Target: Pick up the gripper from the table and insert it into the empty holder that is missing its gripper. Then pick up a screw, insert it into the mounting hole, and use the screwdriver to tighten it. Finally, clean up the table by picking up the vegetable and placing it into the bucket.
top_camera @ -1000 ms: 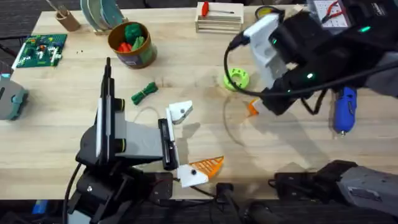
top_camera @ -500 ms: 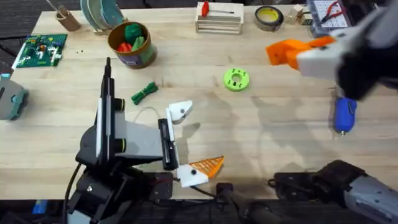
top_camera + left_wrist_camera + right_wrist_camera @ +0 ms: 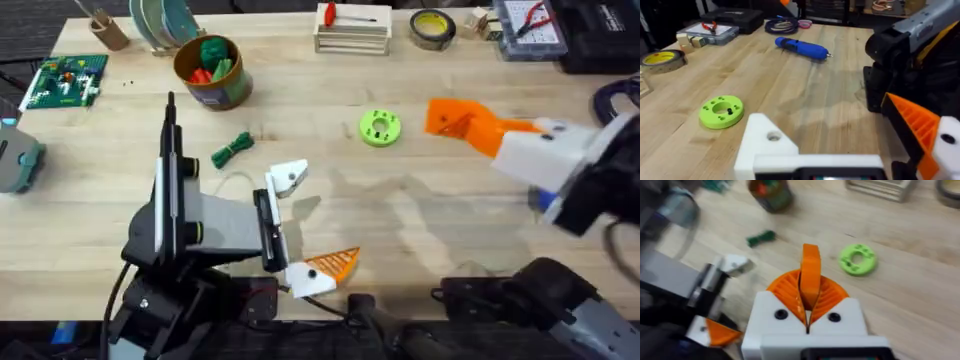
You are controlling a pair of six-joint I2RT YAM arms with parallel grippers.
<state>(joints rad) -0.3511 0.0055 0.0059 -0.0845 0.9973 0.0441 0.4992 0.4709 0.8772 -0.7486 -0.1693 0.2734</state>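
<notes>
Items lying or standing on the table (image 3: 330, 215), counted:
- One bucket (image 3: 210, 72), sitting at 11 o'clock.
- One vegetable (image 3: 232, 150), lying toward 10 o'clock.
- One green ring-shaped disc (image 3: 380, 128), lying near 1 o'clock.
- One screwdriver (image 3: 801, 48), lying at 3 o'clock.
- One yellow tape roll (image 3: 432, 27), sitting at 1 o'clock.
- One red-handled tool (image 3: 345, 16), resting at 12 o'clock on one wooden rack (image 3: 352, 40).
- One green circuit board (image 3: 67, 80), lying at 10 o'clock.
</notes>
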